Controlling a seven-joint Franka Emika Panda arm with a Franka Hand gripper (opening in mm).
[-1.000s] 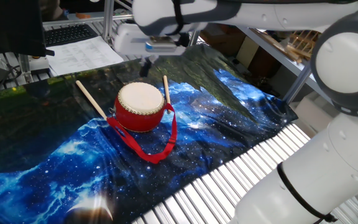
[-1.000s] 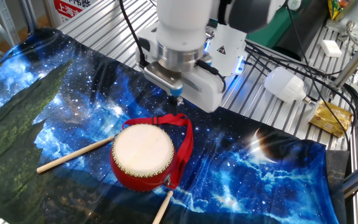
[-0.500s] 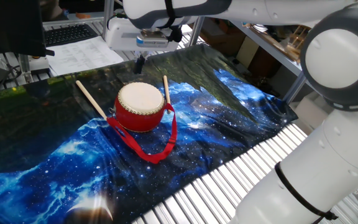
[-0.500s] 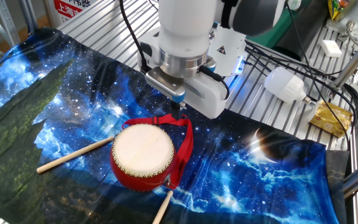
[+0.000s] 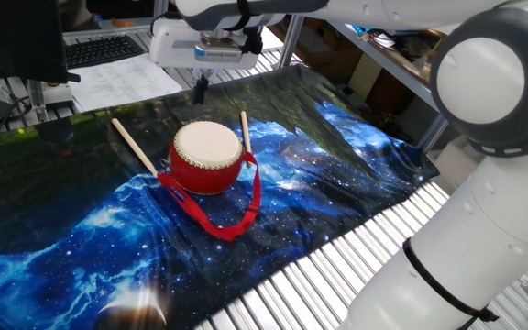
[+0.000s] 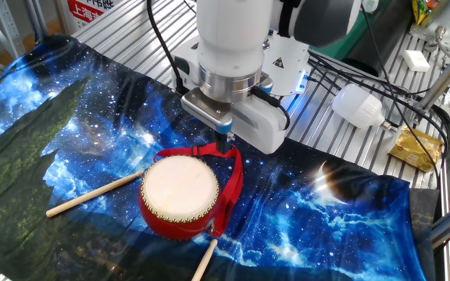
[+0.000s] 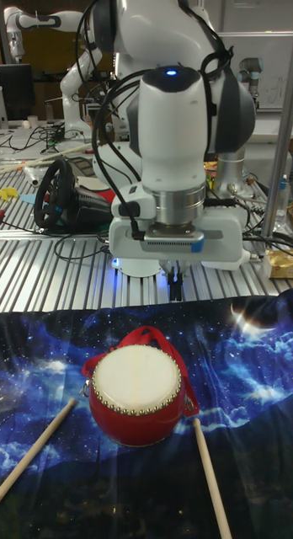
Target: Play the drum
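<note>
Since a second ago the hand [image 6: 224, 144] has drifted sideways; fingers pressed together, it hangs above the drum's [image 6: 180, 196] far rim.

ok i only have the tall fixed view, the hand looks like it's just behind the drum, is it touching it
Observer: No. In one fixed view the hand hangs apart from the drum, with dark cloth showing between them.
Operator: and the strap, i only see a bit of red behind the drum
Observer: That same view shows the red strap running out from the drum in one long loop, lying flat on the cloth.
</note>
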